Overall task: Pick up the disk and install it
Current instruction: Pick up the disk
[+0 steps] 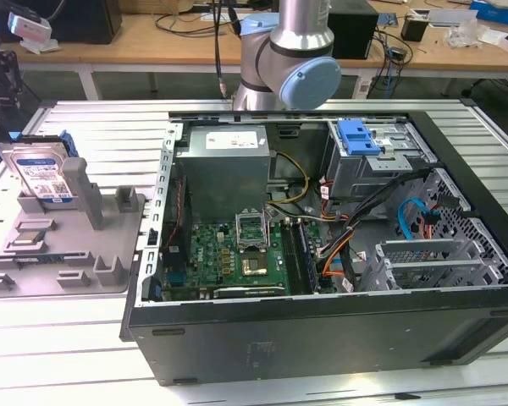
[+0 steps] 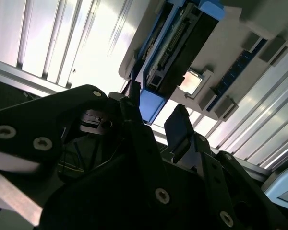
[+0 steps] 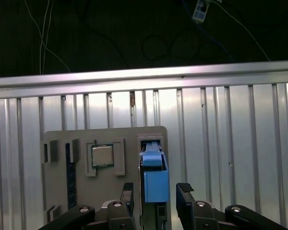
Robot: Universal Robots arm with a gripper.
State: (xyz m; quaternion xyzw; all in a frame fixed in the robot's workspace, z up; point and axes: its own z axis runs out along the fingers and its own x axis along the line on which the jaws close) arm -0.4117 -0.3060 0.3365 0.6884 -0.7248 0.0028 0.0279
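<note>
The disk (image 1: pixel 42 173) leans upright in a slot of the grey fixture (image 1: pixel 68 254) at the exterior view's left, silver with a white-and-blue label and a blue carrier rail. In the first wrist view I look down on the disk's (image 3: pixel 153 177) blue rail edge, which appears between the two black fingers of my gripper (image 3: pixel 156 191). The jaws stand apart with nothing held. How far the fingertips hang above the disk I cannot tell. The second wrist view shows the gripper (image 2: pixel 153 120) open, with the disk (image 2: pixel 175 48) and its blue rail beyond it.
The open computer case (image 1: pixel 322 338) lies in the exterior view's middle and right, with a drive cage and blue bracket (image 1: pixel 360 139) at its far right corner. The robot arm's base (image 1: pixel 292 59) stands behind the case. A processor chip (image 3: pixel 102 155) sits on the fixture (image 3: pixel 57 182).
</note>
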